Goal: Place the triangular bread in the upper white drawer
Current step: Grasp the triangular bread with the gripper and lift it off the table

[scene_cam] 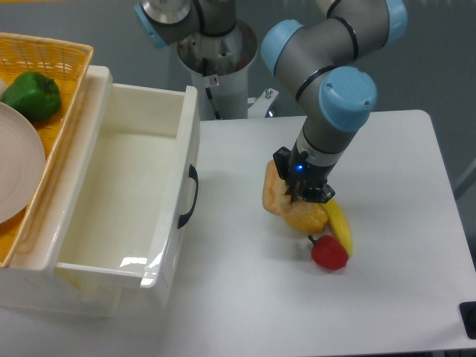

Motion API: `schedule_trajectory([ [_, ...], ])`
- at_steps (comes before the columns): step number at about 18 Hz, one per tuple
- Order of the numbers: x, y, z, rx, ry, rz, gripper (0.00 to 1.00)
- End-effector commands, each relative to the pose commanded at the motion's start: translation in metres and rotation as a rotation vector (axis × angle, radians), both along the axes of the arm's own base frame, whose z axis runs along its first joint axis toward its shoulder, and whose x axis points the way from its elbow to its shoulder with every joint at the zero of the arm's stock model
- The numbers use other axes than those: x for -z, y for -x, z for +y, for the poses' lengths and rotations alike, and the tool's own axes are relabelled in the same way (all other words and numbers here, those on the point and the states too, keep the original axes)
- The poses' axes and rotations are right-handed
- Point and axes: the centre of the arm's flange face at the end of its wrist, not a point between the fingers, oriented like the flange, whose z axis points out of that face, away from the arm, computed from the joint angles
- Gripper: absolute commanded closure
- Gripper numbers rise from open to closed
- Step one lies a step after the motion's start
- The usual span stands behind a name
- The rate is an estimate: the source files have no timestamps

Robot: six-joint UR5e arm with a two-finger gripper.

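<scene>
The triangular bread, golden-tan with a browned crust, is held on edge just right of the table's centre. My gripper comes down from above and is shut on its right side; the dark fingertips are partly buried against the crust. The bread's lower edge is well above the table, over a yellow pepper. The upper white drawer is pulled open at the left, its black handle facing the bread. The inside of the drawer is bare.
A banana and a red pepper lie right below the gripper. A yellow woven basket on top of the drawer unit holds a green pepper and a white plate. The arm's base stands behind.
</scene>
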Motion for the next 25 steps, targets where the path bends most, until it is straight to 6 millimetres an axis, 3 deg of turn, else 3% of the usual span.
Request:
schedule_trajectory([
  [3,0.003,0.000,-0.002,-0.003,0.003,-0.005,0.94],
  [11,-0.019,0.004,-0.013,-0.035,-0.017,0.023,0.94],
  [16,-0.023,0.004,-0.017,-0.064,-0.018,0.014,0.94],
  [18,-0.043,0.001,-0.020,-0.104,-0.064,0.021,0.94],
  [25,-0.055,0.001,-0.021,-0.254,-0.123,-0.030,0.93],
])
